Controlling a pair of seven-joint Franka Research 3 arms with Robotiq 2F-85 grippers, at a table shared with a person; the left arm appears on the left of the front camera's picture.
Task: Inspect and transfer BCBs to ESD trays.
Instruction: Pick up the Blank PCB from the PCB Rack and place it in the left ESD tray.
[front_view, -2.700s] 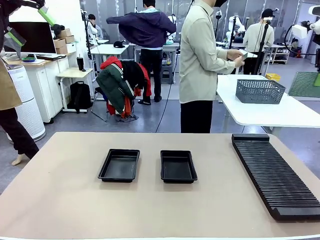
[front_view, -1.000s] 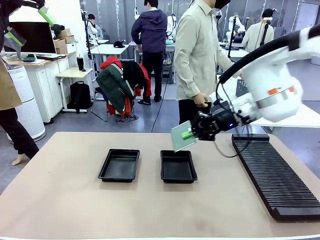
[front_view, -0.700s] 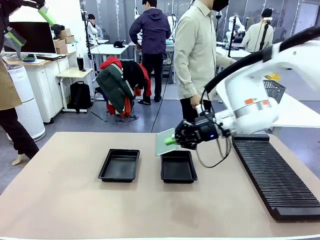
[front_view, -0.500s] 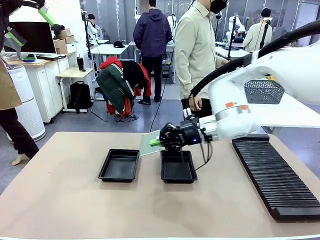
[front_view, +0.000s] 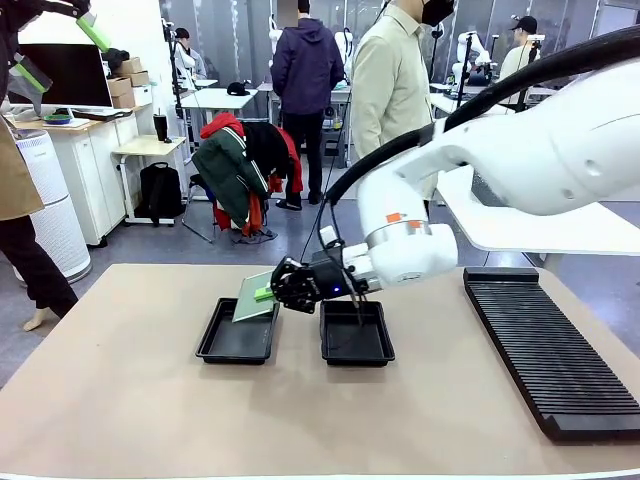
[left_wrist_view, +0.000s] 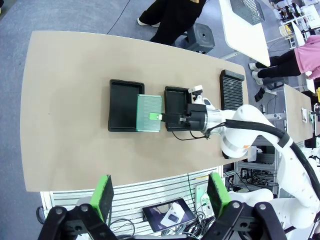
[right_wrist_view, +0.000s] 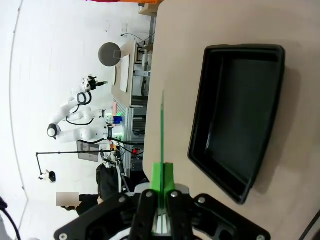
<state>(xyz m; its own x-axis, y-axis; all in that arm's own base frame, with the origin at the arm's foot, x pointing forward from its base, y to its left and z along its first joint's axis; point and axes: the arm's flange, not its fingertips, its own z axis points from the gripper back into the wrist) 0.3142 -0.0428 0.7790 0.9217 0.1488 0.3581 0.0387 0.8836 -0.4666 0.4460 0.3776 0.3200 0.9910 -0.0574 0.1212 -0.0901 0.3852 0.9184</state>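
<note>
Right end effector is clamped on the BCB by one edge, tilting it over the left ESD tray, probably to slide it in flat; left end effector gapes empty overhead.

Two trays lie on the bench. There is one BCB. One rack lies along the bench's right edge.

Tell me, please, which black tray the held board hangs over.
The robot's-left tray: the right gripper's BCB overlaps its right edge, not the other tray.
</note>
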